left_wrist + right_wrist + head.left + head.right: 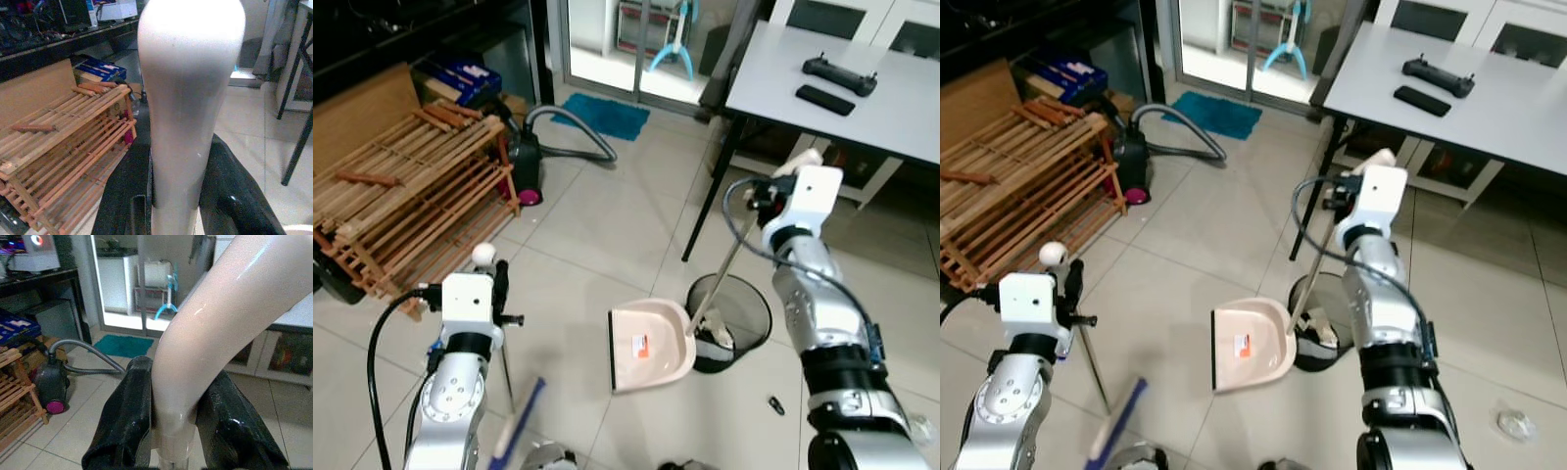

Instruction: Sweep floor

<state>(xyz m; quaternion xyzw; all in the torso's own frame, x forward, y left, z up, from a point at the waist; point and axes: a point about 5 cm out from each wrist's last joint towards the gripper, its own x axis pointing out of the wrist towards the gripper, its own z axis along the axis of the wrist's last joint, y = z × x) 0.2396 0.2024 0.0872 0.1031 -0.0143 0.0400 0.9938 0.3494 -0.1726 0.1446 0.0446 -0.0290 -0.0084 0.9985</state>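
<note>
Gripping a broom and a dustpan, one in each gripper, over the tiled floor (597,235).

Running off the bottom of the head view, the broom (516,426) is showing its bristles; the left gripper (178,196), arm bent upward, is clamping the pale handle. The right gripper (176,426), raised near the table (901,108) edge, is squeezing the dustpan (651,343) handle, its tray resting on the tiles, touching the wire bin (744,304). Open tiles are lying ahead, between the wooden rack (411,196) and the table legs.

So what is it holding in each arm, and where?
Left tool grips the broom at its handle's top; right tool grips the dustpan by its handle's top.
</note>
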